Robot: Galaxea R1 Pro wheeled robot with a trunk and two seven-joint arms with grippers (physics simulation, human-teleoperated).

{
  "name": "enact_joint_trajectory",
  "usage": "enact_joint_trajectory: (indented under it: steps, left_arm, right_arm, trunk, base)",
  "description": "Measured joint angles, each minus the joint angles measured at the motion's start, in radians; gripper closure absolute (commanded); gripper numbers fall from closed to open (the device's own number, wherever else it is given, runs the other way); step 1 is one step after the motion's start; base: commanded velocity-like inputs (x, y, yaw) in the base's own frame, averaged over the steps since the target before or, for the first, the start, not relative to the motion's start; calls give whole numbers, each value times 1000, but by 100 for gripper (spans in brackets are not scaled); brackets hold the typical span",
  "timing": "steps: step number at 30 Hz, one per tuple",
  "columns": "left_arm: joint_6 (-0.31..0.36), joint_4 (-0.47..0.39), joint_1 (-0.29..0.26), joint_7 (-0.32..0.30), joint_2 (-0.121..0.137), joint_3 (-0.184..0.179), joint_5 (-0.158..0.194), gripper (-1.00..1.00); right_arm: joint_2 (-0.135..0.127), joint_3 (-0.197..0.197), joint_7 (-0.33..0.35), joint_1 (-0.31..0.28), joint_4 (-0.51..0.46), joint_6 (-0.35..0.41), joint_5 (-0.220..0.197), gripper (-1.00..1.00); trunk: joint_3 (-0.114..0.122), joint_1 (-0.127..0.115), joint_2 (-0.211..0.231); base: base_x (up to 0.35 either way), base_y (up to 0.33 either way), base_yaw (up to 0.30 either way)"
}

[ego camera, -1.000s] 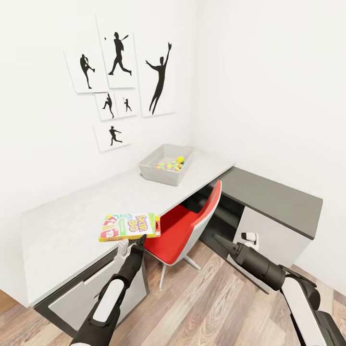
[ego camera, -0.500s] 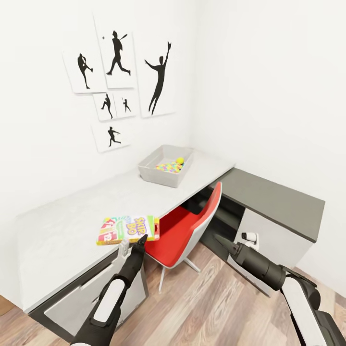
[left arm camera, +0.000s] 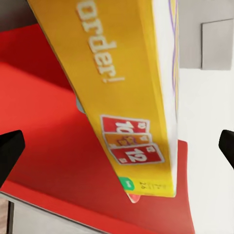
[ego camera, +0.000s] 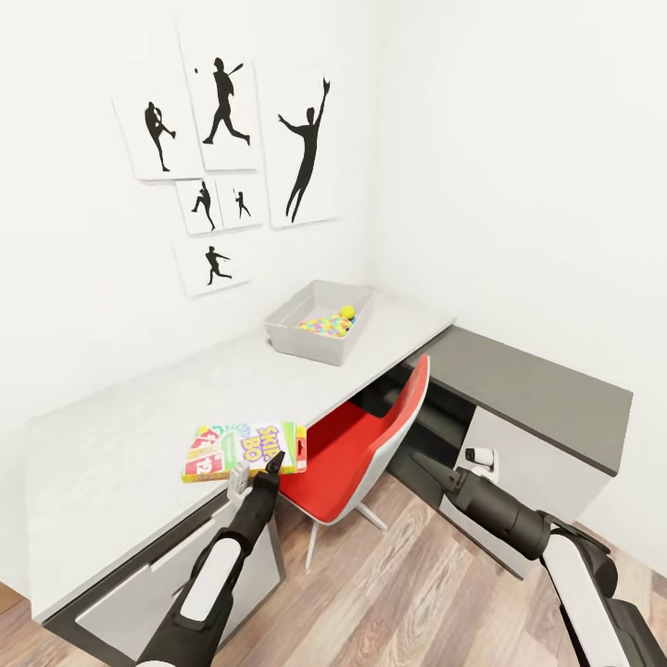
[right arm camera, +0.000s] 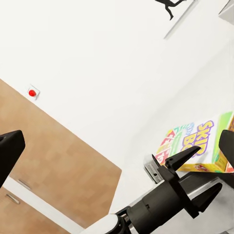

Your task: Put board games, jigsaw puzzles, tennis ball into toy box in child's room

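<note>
**Skip-Bo carton at the front edge of the bench, toy box at the far end**

The left hand point(ego camera: 262, 465) stood just at the front edge of the bench point(ego camera: 120, 445), its fingers spread wide and holding nothing, with the Skip-Bo carton point(ego camera: 243, 451) directly ahead of it. The carton lay flat, its long axis along that edge. I judge the left arm much nearer than the right. The toy box point(ego camera: 292, 338) was well apart, near the far right corner, and held jigsaw pieces point(ego camera: 324, 324) and the tennis ball point(ego camera: 347, 311). The right hand point(ego camera: 421, 460) hung over the floor beside the red chair point(ego camera: 357, 454); it was open.
</note>
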Motion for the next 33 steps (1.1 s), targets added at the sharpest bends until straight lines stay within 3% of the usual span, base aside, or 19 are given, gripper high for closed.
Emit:
enact_joint_trajectory:
  steps: [33]
  left_arm:
    - [1, 0, 0, 0, 0, -1, 0, -100]
  right_arm:
    - [-1, -3, 0, 0, 0, 0, 0, -100]
  trunk:
    - [0, 0, 0]
  base:
    - [53, 0, 0]
